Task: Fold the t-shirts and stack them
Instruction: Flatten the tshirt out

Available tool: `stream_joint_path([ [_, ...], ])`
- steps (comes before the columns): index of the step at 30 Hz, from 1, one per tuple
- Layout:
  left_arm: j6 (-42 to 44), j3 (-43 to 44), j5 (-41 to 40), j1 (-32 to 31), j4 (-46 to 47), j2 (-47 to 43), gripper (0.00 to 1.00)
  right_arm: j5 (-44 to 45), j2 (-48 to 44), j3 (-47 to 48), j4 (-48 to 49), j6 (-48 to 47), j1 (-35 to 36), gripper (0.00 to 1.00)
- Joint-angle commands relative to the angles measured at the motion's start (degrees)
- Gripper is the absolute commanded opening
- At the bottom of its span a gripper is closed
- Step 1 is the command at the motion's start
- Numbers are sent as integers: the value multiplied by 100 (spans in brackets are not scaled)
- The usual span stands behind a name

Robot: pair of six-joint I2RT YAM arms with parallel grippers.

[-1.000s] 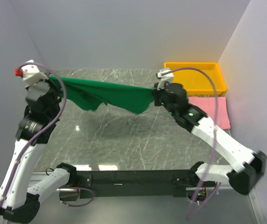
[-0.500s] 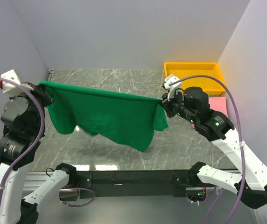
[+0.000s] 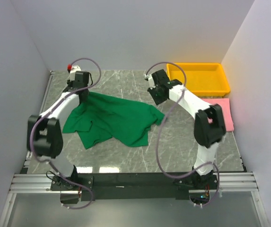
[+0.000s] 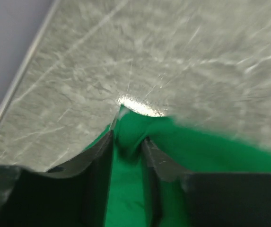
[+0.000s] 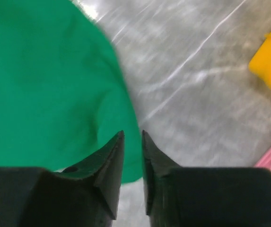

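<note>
The dark green t-shirt [image 3: 116,118] lies on the bench [image 3: 182,146], spread out left of centre but far from flat. Its surface is rumpled, its near hem falls in uneven lobes, and a flap on its right side points toward the right arm.

The left arm reaches out to the shirt's far left corner. The left claw [image 4: 128,137] is at that corner, still well above the bench, its fingers [image 4: 98,158] a little apart, with a raised ridge of green cloth standing between them and touching both inner faces (whether they pinch it or only flank it I cannot tell, the wrist view being blurred). Past the tips the bare bench shows, with a bright glint just beyond the cloth's edge.

The right arm stretches to the shirt's far right corner. The right claw [image 5: 132,135] is released: its two dark fingers stand narrowly parted with nothing between them, poised over the curved edge of the green cloth, which fills the left part of that wrist view. Grey bench shows to the right of that edge.

The light pink t-shirt [image 3: 226,116] lies folded flat at the right edge of the bench, well apart from the green one, its left part hidden behind the right arm's elbow. Just beyond it, in the far right corner, sits the yellow tray [image 3: 196,65]; whether tray and pink shirt touch I cannot tell. The two shirts are not stacked.
</note>
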Motion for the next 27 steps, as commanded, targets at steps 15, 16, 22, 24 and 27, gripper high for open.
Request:
stream_joint_path([
  [15,-1360,-2031,927,1414,-402,-2394,86,-209,-1871,-2030,842,1623,753,77],
  [16,-1422,-2235,910,1580,-384,-2674,85,-192,-1977,-2179,903,1694,851,78],
  [22,-1783,-3151,1261,2083,-199,-3055,78,-270,-2583,-3120,1202,2300,1414,78],
  [24,-1722,-3152,1235,2092,-261,-2915,78,-367,-2759,-3402,1308,2423,1458,78],
  [27,-1695,-3108,1428,2197,-331,-2519,77,-289,-2953,-3665,1422,2511,1467,77],
])
